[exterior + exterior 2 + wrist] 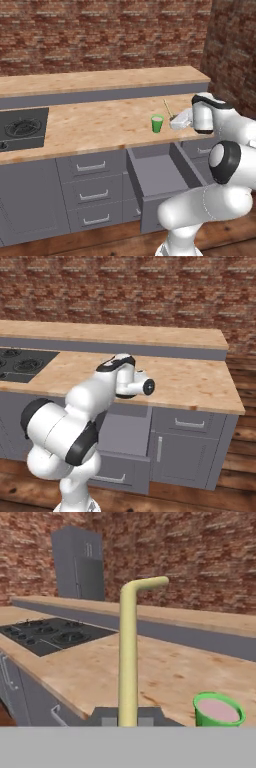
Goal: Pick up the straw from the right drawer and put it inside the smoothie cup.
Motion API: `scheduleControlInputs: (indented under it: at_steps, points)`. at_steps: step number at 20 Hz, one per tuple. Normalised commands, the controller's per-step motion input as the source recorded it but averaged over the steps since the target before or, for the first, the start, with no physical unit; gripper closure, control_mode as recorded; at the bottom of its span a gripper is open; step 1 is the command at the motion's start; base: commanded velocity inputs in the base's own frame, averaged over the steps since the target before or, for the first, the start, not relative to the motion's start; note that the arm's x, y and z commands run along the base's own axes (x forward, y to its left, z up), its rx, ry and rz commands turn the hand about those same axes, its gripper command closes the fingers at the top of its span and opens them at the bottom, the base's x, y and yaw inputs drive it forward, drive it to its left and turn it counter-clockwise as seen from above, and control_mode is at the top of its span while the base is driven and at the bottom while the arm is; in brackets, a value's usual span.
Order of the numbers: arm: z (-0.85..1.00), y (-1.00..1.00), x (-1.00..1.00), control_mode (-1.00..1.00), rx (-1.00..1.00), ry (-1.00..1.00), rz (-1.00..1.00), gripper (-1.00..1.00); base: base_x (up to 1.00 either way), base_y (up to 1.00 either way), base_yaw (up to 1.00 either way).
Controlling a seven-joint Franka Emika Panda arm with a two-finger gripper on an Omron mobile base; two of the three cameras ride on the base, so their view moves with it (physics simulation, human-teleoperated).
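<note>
The gripper (128, 721) pinches the straw (128, 657) at its bottom end, so the straw stands up between the fingers with its bent tip on top. The smoothie cup (218, 710) sits on the counter (90, 672) just beside it, with pink drink inside. The right drawer (162, 177) is pulled open; the arm hides part of it.

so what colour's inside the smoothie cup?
Pink filling, green smoothie cup; clearest in the hand view.
</note>
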Motion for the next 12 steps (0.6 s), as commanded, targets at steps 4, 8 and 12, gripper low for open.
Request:
scheduleControlInputs:
  at_steps: [4,8,12]
  points:
    - [0.15,0.00,0.35,-1.00,0.16,-0.01,0.00,1.00,0.00,0.00,0.00]
    - [0.22,-0.08,0.36,-1.00,0.14,0.00,0.00,1.00,0.00,0.00,0.00]
    - [0.18,-0.14,0.32,-1.00,0.09,0.00,0.00,1.00,0.00,0.00,0.00]
